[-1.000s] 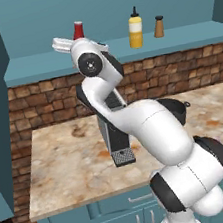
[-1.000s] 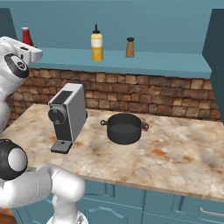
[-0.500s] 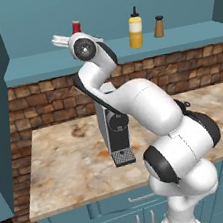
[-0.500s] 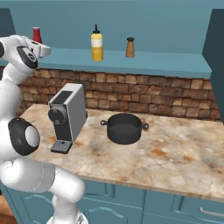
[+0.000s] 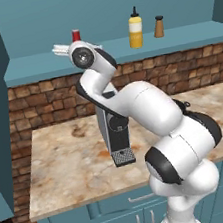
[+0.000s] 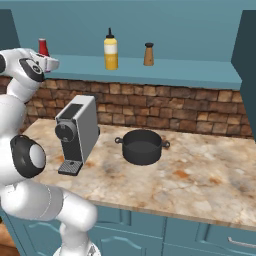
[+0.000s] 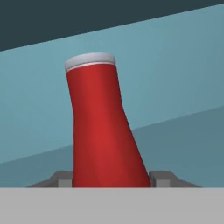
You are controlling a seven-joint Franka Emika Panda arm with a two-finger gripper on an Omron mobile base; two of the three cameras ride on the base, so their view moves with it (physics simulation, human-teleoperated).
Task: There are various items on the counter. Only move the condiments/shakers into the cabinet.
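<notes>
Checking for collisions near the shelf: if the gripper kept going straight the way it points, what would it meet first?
The teal wall, right ahead beyond the red ketchup bottle; the gripper is already holding the bottle.

No legible text, labels, brands, numbers or signs in any view. Ketchup bottle, centre of hand view: plain red body, white cap, no print. Yellow squeeze bottle, upper centre of right base view: unmarked. Wooden shaker, right of it: unmarked. Coffee machine, left of centre: blank housing.
</notes>
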